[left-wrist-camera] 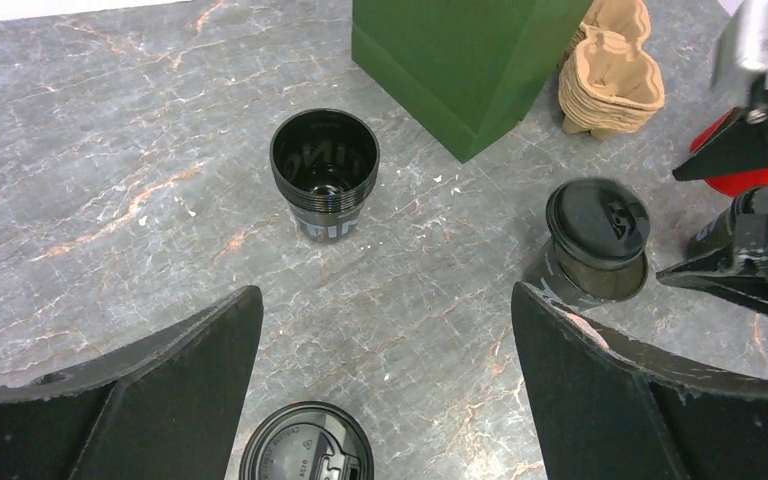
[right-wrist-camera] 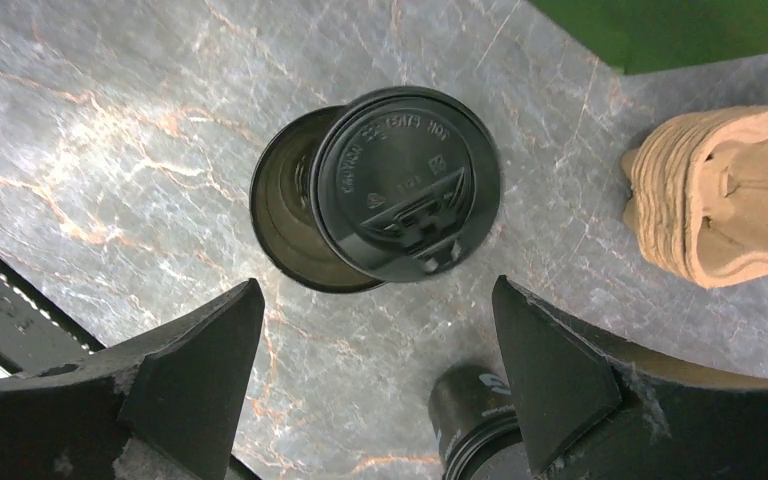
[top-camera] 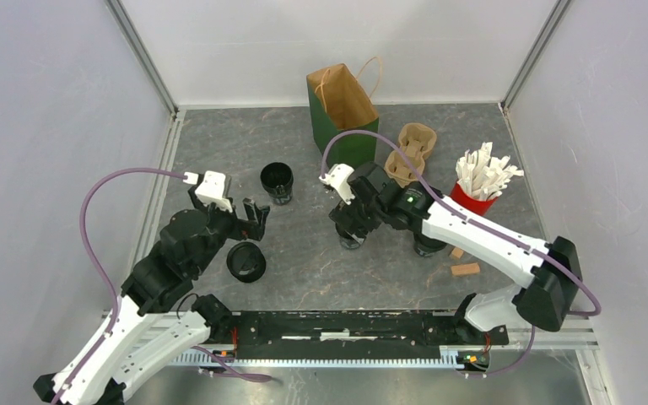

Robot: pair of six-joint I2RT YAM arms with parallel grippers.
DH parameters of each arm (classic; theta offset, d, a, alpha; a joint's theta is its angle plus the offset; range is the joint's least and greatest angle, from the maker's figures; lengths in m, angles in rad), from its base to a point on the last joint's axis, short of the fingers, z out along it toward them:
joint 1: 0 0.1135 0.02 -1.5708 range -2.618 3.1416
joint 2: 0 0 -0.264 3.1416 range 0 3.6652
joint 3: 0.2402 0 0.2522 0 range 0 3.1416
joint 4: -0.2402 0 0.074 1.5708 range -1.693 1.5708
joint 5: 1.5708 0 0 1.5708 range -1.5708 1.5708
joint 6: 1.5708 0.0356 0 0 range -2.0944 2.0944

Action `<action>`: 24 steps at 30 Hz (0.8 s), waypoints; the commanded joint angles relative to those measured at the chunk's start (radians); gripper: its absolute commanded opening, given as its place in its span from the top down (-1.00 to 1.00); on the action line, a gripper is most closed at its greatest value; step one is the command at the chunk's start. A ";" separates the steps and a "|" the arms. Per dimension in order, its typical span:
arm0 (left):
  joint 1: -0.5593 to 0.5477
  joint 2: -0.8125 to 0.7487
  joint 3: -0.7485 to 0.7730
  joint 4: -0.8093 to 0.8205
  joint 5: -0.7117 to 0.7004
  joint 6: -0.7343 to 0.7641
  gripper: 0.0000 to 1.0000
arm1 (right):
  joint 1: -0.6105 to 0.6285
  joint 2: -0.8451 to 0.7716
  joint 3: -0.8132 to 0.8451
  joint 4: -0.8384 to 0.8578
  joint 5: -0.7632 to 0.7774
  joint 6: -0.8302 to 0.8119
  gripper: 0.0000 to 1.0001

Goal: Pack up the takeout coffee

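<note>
A lidless black coffee cup stands upright left of the green paper bag. A loose black lid lies flat on the table, just under my left gripper, which is open and empty. My right gripper is open above a second cup. This cup's lid sits askew, leaving part of the rim uncovered. A third cup stands under the right arm.
A stack of tan pulp carriers lies right of the bag. A red cup of white packets stands further right. Two small wooden blocks lie near the right arm. Walls close in the table on three sides.
</note>
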 commanded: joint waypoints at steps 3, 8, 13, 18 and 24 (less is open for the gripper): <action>0.001 -0.003 -0.003 0.033 -0.017 0.055 -0.99 | 0.005 0.062 0.073 -0.076 0.025 -0.019 -0.82; 0.001 0.004 -0.008 0.041 -0.001 0.057 -0.99 | 0.004 0.005 0.022 0.004 0.018 -0.016 -0.79; 0.000 0.008 -0.032 0.076 0.049 0.034 -0.99 | -0.042 -0.094 -0.126 0.154 0.099 -0.023 -0.71; 0.001 -0.009 -0.042 0.079 0.008 0.023 -0.99 | -0.082 -0.187 -0.322 0.435 0.145 -0.152 -0.53; 0.001 -0.063 -0.061 0.086 0.008 0.040 -0.99 | -0.160 -0.165 -0.409 0.621 0.054 -0.364 -0.38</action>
